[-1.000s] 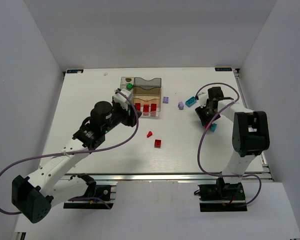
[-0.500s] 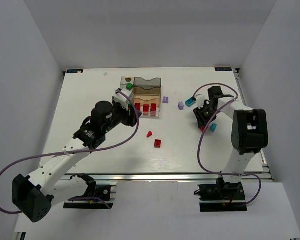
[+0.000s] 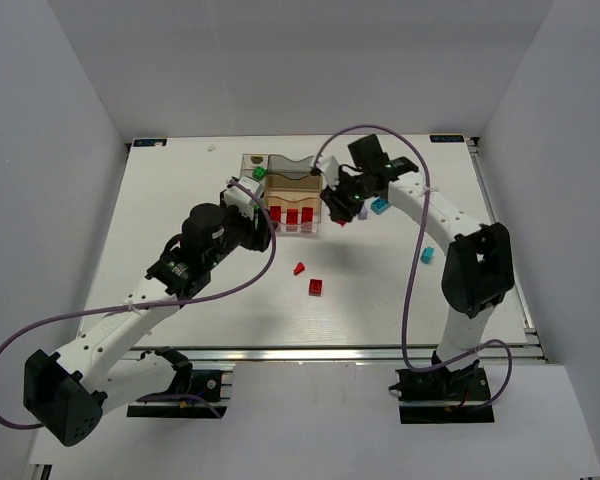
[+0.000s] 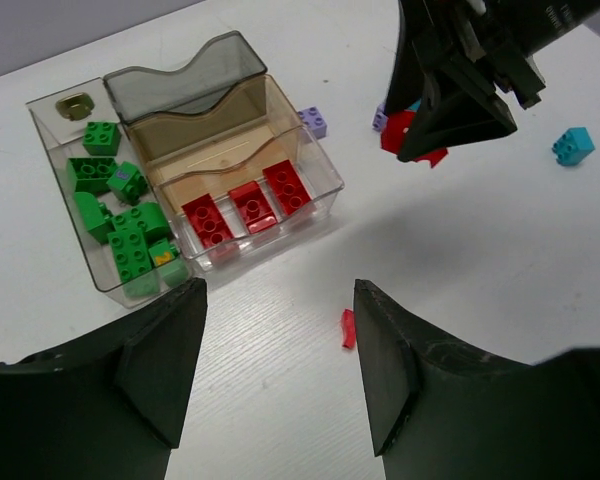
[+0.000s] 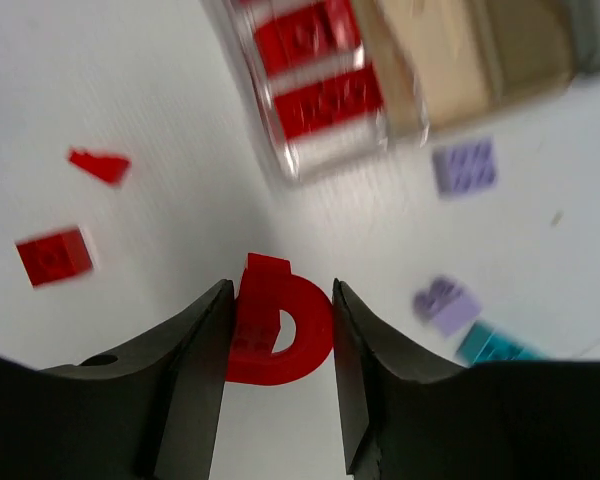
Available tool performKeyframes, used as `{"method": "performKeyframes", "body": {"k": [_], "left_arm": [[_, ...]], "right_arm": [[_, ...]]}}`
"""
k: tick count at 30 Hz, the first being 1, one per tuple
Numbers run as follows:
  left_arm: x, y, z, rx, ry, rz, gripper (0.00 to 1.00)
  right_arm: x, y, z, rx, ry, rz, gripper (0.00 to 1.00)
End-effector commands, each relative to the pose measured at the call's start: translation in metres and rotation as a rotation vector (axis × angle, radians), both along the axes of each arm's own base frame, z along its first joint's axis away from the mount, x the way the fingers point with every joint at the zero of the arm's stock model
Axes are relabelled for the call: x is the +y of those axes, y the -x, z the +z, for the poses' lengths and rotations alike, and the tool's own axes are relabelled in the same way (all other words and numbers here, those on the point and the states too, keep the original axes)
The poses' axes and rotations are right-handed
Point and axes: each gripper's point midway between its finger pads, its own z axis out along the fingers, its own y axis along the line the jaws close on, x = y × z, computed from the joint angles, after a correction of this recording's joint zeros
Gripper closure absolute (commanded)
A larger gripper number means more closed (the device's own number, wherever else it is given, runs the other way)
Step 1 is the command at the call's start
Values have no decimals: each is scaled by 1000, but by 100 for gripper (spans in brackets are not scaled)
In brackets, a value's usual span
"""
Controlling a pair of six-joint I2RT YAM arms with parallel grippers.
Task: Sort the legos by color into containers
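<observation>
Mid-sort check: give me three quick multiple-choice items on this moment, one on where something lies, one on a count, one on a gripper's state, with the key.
1. Where do the green legos lie?
A. In the long narrow compartment
B. Mixed in with the red ones
C. Loose on the table

2. How many red bricks lie in the tray?
A. One
B. Five
C. Three

3. How do the jaws of the right gripper stand?
A. Open and empty
B. Shut on a red rounded piece
C. Shut on a light blue brick

Key:
1 A: the left wrist view shows all the green in the narrow compartment.
2 C: three red bricks sit side by side in one compartment.
3 B: the right wrist view shows the red piece pinched between the jaws.
</observation>
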Motion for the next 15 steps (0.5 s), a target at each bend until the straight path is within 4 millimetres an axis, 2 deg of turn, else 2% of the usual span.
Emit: {"method": "performKeyframes", "body": {"k": [1, 2, 3, 4, 5, 6, 8, 12, 15], "left_arm": [[16, -3, 8, -47, -5, 71, 30], [17, -4, 9, -52, -5, 79, 29], [18, -4, 9, -56, -9, 84, 29], [19, -5, 7, -54, -15, 86, 29], [20, -6, 6, -53, -22, 93, 29], [20, -6, 6, -55, -22, 94, 29], [21, -7, 4, -53, -28, 101, 29], [19, -9, -3, -36, -43, 100, 29], [18, -10, -4, -32, -45, 95, 29]], "right_arm": [[45, -15, 38, -144, -57, 83, 93], [65, -18, 35, -170, -58, 105, 93], [67, -31, 44, -209, -69, 88, 92], [72, -36, 43, -225, -69, 84, 92], [85, -42, 33, -237, -60, 82, 91], [88, -51, 38, -261, -64, 68, 90], [98, -58, 25, -255, -52, 51, 88], [107, -73, 13, -295, -56, 14, 79], [105, -81, 5, -309, -41, -11, 72]]}}
